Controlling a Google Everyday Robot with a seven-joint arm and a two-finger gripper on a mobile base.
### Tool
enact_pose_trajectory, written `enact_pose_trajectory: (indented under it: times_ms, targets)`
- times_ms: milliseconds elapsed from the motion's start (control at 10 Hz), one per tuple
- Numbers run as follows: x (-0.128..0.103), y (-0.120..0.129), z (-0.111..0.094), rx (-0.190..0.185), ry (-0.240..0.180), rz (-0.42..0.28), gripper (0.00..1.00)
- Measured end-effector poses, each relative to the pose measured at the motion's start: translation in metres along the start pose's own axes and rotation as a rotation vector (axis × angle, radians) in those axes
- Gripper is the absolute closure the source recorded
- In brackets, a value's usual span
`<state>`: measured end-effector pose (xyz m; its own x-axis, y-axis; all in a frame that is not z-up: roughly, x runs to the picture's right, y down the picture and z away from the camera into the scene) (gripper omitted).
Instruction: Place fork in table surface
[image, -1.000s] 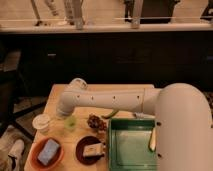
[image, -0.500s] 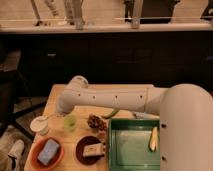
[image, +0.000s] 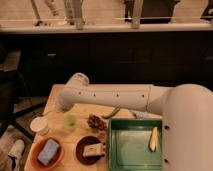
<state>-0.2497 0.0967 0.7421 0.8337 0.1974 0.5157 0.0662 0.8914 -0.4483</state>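
Observation:
My white arm (image: 115, 96) reaches from the right across the far side of the light wooden table surface (image: 55, 112), and its elbow (image: 75, 84) is over the table's left part. My gripper is hidden behind the arm's left end and does not show. I cannot make out the fork for sure. A slim pale strip (image: 141, 115) peeks out under the arm by the far edge of the green tray (image: 116, 146).
A white cup (image: 39, 125), a small green cup (image: 70, 122), a brown clump (image: 95, 121) and a green pepper (image: 111, 113) lie on the table. In front are an orange bowl (image: 35, 156) with a blue sponge and a dark plate (image: 80, 150). The tray holds a pale piece (image: 153, 140).
The arm's elbow has risen very slightly. The things on the table have not moved, except the white cup, which has shifted slightly to the left and front.

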Motion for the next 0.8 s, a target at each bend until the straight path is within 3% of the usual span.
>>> enact_pose_trajectory:
  times_ms: [600, 800]
  targets:
    - [0.005, -0.024, -0.012, 0.049, 0.016, 0.011, 0.82]
    - [0.008, -0.041, -0.008, 0.083, 0.008, 0.032, 0.82]
